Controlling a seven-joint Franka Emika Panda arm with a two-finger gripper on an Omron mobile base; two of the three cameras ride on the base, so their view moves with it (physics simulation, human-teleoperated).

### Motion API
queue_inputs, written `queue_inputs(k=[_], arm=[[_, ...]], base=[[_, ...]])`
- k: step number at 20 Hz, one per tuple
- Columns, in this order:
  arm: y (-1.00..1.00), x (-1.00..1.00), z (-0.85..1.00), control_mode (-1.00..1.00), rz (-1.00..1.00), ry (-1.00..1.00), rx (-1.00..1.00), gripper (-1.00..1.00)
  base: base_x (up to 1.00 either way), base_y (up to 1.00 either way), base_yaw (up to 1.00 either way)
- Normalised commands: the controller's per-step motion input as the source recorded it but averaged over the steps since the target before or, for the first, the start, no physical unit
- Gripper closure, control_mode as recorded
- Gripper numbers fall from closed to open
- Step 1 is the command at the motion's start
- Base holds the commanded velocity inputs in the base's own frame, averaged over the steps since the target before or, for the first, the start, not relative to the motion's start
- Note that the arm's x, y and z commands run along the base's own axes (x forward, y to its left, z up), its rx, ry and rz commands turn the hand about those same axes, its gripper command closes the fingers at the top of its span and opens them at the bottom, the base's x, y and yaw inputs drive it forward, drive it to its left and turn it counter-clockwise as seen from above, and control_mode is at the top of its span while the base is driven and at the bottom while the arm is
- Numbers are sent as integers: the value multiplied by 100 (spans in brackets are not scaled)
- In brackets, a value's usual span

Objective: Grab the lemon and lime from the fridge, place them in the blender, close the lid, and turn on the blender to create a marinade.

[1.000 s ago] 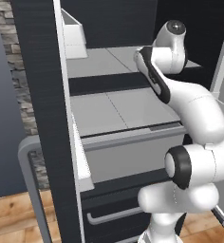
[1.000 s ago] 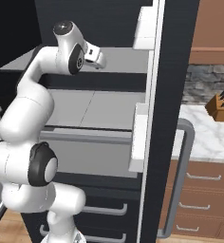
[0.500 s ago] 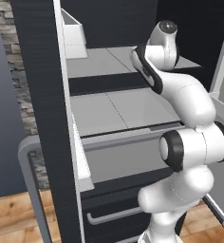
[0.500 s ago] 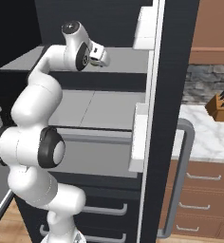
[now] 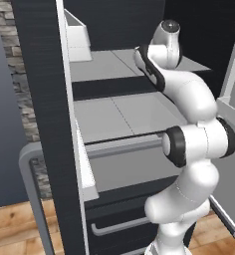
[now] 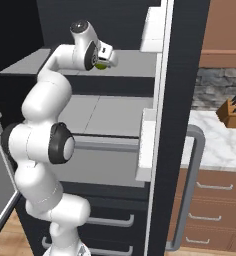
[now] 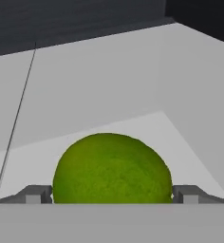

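Closest in the hand view: two small dark fingertips [image 7: 34, 194] at 8 and 4 o'clock, spread wide, with the round bright green lime [image 7: 112, 169] sitting squarely between them at 6 o'clock. Looks just clear of both tips, though contact cannot be ruled out from here. Resting on the pale grey shelf floor [image 7: 99, 90], which runs up toward 12 o'clock to a dark back wall, with more of the shelf at 3 o'clock.

Compared with a second ago: reached deeper over the upper shelf, upper arm turned further, hand lowered onto the fruit. Jaws as wide now as then.

From the right base view: the white two-finger gripper [image 6: 106, 60] at 11 o'clock, down at the upper shelf of the tall dark-sided fridge [image 6: 187, 75], a sliver of green showing at its tip. White door bin [image 6: 146, 145] nearer, at 5 o'clock of the hand.

From the left base view: wrist over the same shelf at 1 o'clock, a white bin [image 5: 77, 37] farther off at 11 o'clock.
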Motion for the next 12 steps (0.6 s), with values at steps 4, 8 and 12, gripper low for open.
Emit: queue_inputs(k=[4,8,12], arm=[[0,22,-18,-100,0,0,0,100],[0,16,-28,-100,0,0,0,100],[0,1,-5,-100,0,0,0,100]], base=[[0,0,0],[0,0,0],[0,0,0]])
